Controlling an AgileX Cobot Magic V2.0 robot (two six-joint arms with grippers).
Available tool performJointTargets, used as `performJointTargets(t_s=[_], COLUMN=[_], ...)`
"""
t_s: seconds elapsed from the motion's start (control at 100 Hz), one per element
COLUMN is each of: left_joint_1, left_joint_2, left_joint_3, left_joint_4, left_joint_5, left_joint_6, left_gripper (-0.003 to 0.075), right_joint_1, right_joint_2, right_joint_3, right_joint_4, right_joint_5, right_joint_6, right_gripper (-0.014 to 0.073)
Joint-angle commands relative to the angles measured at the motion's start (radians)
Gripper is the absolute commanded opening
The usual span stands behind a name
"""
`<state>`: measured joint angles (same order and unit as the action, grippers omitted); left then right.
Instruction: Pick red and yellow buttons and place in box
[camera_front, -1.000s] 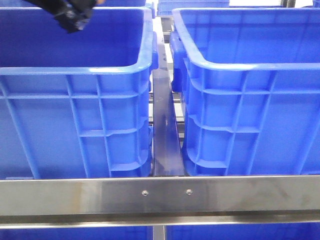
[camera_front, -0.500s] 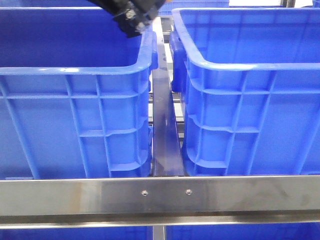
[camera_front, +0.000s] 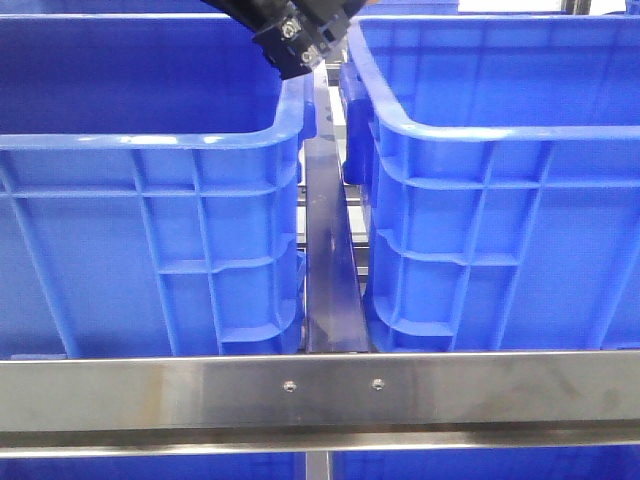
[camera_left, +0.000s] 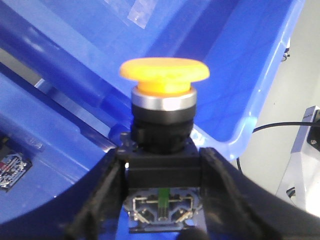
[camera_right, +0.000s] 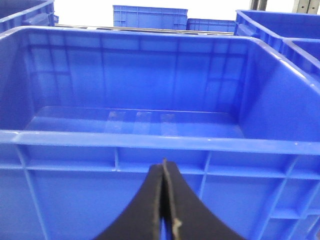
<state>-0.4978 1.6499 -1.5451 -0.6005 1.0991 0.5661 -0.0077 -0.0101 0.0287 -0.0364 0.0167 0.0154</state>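
Front view: your left pincer (camera_front: 300, 45) hung at 12 o'clock between the two crates' rims. Left wrist: it pinched the yellow button (camera_left: 164, 75) by its black base, not yet dropped. Right wrist: right pincer (camera_right: 164, 200) pressed together, empty, facing the box (camera_right: 135, 141).

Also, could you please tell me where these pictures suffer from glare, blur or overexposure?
Front view: glare streaks on the steel rail, arm tip blurred. Left wrist view: the yellow button soft-edged, the background mostly clear and not washed out. Right wrist view: sky-white overexposure above the blue crate; the shut fingers are close and soft.
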Motion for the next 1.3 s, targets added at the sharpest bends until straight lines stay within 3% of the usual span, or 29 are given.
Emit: performJointTargets(t_s=[0.0,0.1,0.32,0.65,0.71,0.77,0.91,0.98,1.16,1.29], left_joint_1=[-0.01,-0.01,-0.01,-0.01,-0.01,-0.01,-0.01,-0.01,-0.01,-0.01], left_joint_2=[-0.053,-0.053,-0.053,-0.053,-0.053,-0.053,-0.053,-0.053,-0.053,-0.053], left_joint_3=[-0.035,-0.035,-0.035,-0.035,-0.035,-0.035,-0.035,-0.035,-0.035,-0.035], left_joint_4=[-0.062,-0.064,-0.064,-0.064,-0.064,-0.064,-0.064,-0.064,-0.064,-0.064], left_joint_5=[-0.017,-0.017,-0.017,-0.008,-0.006,-0.002,-0.001,-0.001,0.0,0.0], left_joint_6=[0.0,0.0,0.0,0.0,0.0,0.0,0.0,0.0,0.0,0.0], left_gripper=[0.0249,0.0249,0.0249,0.0249,0.0249,0.0249,0.0249,0.0249,0.0249,0.0249], right_joint_1=[0.001,0.001,0.001,0.001,0.001,0.001,0.001,0.001,0.001,0.001], right_joint_2=[-0.024,-0.023,0.01,0.232,0.283,0.338,0.451,0.507,0.651,0.763], right_joint_3=[-0.019,-0.054,-0.235,-0.483,-0.527,-0.565,-0.658,-0.701,-0.801,-0.875], right_joint_4=[-0.006,0.022,0.056,0.059,0.064,0.074,0.117,0.14,0.274,0.465], right_joint_5=[-0.071,-0.017,0.298,0.53,0.557,0.58,0.623,0.631,0.632,0.66], right_joint_6=[0.0,0.0,0.0,0.0,0.0,0.0,0.0,0.0,-0.015,-0.073], right_gripper=[-0.0068,-0.0068,-0.0068,-0.0056,-0.0008,0.0098,0.0473,0.0589,0.0612,0.0612])
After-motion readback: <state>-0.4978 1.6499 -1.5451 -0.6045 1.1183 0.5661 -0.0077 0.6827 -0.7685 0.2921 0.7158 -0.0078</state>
